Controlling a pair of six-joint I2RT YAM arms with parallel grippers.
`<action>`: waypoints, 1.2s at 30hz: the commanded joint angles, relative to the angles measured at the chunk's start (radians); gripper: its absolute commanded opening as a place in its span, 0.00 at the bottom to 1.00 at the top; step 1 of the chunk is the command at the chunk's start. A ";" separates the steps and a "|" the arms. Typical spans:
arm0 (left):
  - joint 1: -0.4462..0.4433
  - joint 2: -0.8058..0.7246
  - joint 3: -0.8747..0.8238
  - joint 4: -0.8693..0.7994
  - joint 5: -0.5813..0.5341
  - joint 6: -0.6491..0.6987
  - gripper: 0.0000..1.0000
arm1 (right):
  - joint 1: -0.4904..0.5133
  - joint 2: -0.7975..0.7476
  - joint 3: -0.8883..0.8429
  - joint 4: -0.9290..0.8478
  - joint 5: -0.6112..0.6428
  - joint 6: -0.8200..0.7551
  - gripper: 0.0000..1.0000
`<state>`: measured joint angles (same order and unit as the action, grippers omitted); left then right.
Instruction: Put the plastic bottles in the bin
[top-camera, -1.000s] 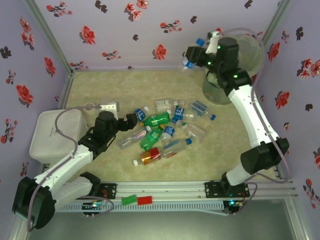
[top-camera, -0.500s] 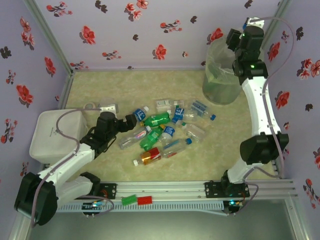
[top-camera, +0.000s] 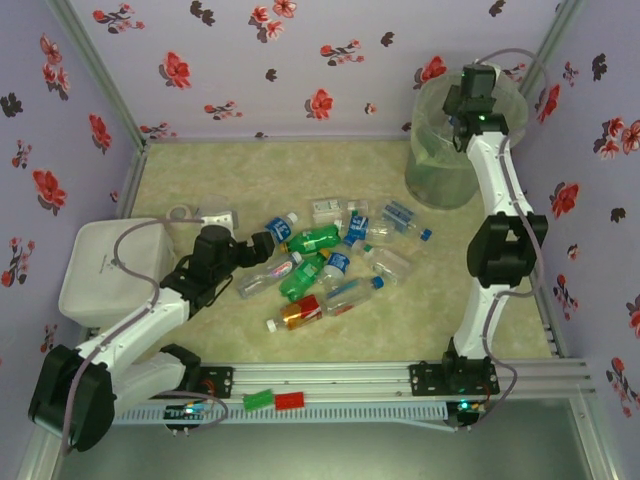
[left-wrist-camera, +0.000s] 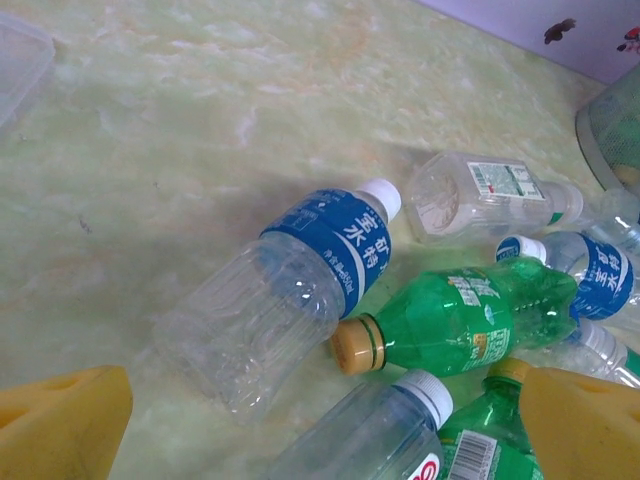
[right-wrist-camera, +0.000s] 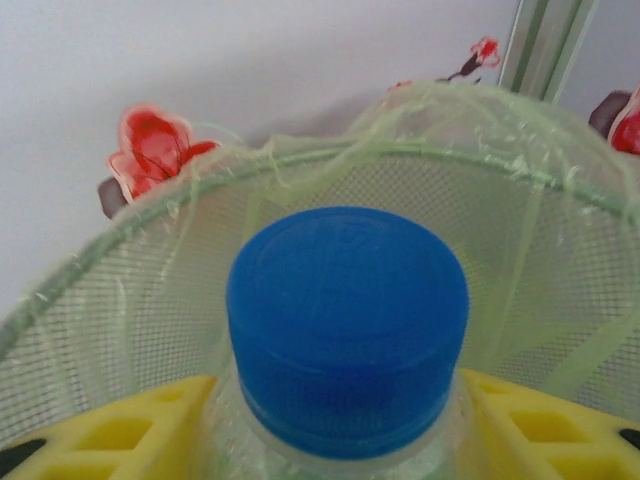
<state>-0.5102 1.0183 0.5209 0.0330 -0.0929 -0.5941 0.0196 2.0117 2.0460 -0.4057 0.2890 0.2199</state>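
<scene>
Top view, bin (top-camera: 440, 175): stands in the far right corner of the table (top-camera: 200, 170).
Top view, right gripper (top-camera: 465, 108): above the bin's mouth, its arm reaching up along the right edge; the fingers cannot be read here.
Top view, bottles (top-camera: 330, 262): a loose heap lying flat mid-table, its right end close beside the bin.
Top view, left gripper (top-camera: 262, 243): at the heap's left end, with the tray (top-camera: 100, 270) behind it at the left edge; this arm is much the nearer to the heap.
Left wrist, fingers (left-wrist-camera: 60, 430): spread wide, with nothing clamped between them.
Left wrist, blue-label bottle (left-wrist-camera: 290, 285): straight ahead of the open jaws, on its side, long axis slanting across the view with the white cap at the far right end.
Left wrist, green bottle (left-wrist-camera: 465, 320): just right of it, its cap touching or nearly touching the blue-label bottle.
Right wrist, held bottle (right-wrist-camera: 348, 320): clamped between the yellow pads (right-wrist-camera: 110, 430), blue cap pointing away from the wrist.
Right wrist, bin: rim and bagged wall lie directly beyond the cap.
Next, judged: letting go should drop the held bottle inside.
</scene>
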 joint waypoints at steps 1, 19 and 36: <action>0.004 -0.032 -0.015 -0.008 0.009 -0.006 1.00 | 0.002 0.020 0.065 -0.037 0.012 0.043 0.63; 0.010 0.011 0.051 -0.064 0.002 0.060 1.00 | 0.055 -0.205 0.040 -0.035 -0.065 0.019 1.00; 0.033 0.055 0.113 -0.295 0.160 0.128 1.00 | 0.469 -0.690 -0.708 0.099 -0.025 0.069 1.00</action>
<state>-0.4858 1.0534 0.6033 -0.1963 -0.0086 -0.5053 0.4496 1.3598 1.4261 -0.3252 0.2367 0.2325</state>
